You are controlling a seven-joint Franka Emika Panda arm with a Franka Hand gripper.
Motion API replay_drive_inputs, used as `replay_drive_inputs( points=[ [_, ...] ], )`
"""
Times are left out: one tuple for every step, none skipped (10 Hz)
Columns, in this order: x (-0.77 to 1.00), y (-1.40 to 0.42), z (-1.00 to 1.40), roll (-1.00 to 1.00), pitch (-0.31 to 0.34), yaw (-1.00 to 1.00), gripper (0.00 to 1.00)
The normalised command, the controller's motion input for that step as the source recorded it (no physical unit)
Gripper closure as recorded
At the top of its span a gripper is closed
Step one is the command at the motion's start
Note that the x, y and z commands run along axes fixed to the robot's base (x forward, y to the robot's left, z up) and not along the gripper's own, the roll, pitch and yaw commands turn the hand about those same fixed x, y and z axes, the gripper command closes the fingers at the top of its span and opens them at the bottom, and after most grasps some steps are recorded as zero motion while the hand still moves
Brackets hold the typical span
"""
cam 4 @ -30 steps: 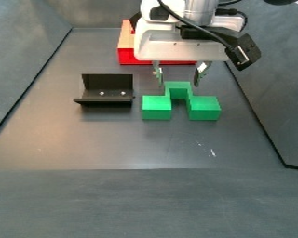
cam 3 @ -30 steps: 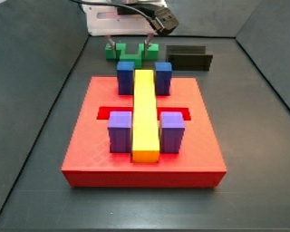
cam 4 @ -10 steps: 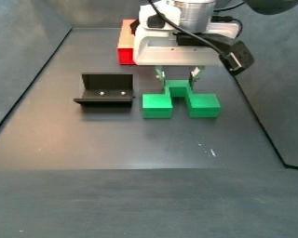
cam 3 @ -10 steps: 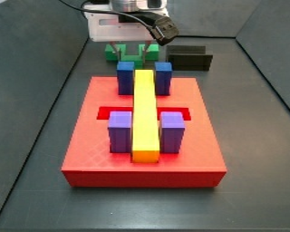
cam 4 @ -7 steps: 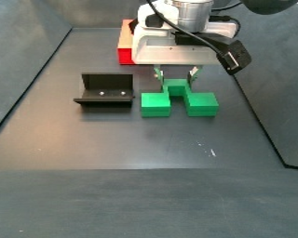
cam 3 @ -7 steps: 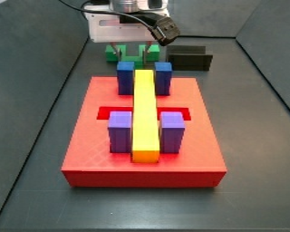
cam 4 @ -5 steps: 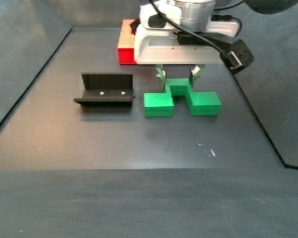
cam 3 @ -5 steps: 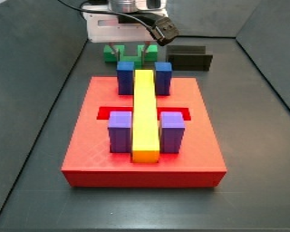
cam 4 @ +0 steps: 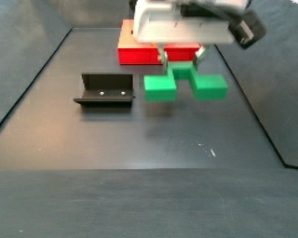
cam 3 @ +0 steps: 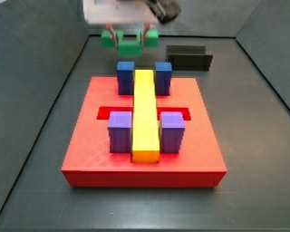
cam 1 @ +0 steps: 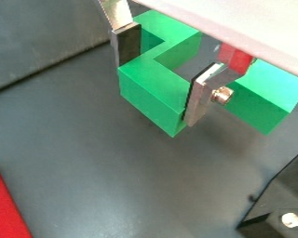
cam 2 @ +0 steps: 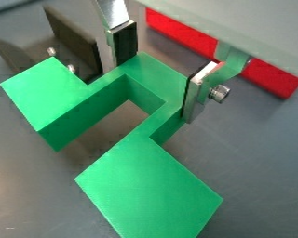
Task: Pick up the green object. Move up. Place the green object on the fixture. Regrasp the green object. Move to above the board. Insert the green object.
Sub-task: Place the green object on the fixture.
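So your end effector (cam 2: pixel 162 72) is clamped on the green object's (cam 2: pixel 108 121) central block, holding it up off the floor. The fixture (cam 4: pixel 104 91) sits below and off to one side, the board (cam 3: pixel 142 136) behind it.

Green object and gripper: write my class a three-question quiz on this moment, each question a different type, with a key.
1. True or false: the green object rests on the fixture.
2. The gripper has its fingers closed on which part of the green object? A) a side arm B) the central block C) nothing
3. Fill in: on the board, the long yellow bar lies between blue and ____ blocks.

Key:
1. False; it hangs off the floor in the gripper, beside the fixture.
2. B
3. purple
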Motion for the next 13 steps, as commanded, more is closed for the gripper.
replay_drive_inputs(
  points=[
    [0.0,0.0,-0.01,-0.01,0.0,0.0,1.0],
    [0.09,0.0,0.0,-0.15,-0.074,-0.08,1.0],
    [0.63,0.18,0.6,-0.69,-0.14,-0.11,1.0],
    [0.74,0.22,0.61,-0.8,-0.143,-0.16,1.0],
    [0.94,0.05,0.79,-0.55,0.097,-0.12,1.0],
    [0.93,0.04,0.85,-0.48,0.226,-0.1,1.0],
    [0.84,0.07,0.73,-0.28,0.509,-0.1,1.0],
    [0.8,0.13,0.69,-0.19,0.577,-0.1,1.0],
    [0.87,0.01,0.72,-0.42,0.469,-0.07,1.0],
    [0.92,0.0,0.64,-0.56,0.314,-0.04,1.0],
    [0.97,0.0,0.26,-0.64,0.0,-0.08,1.0],
    [0.86,0.11,0.07,-0.8,-0.206,-0.12,1.0],
    [0.77,0.16,0.01,-0.87,-0.363,-0.13,1.0]
  ],
)
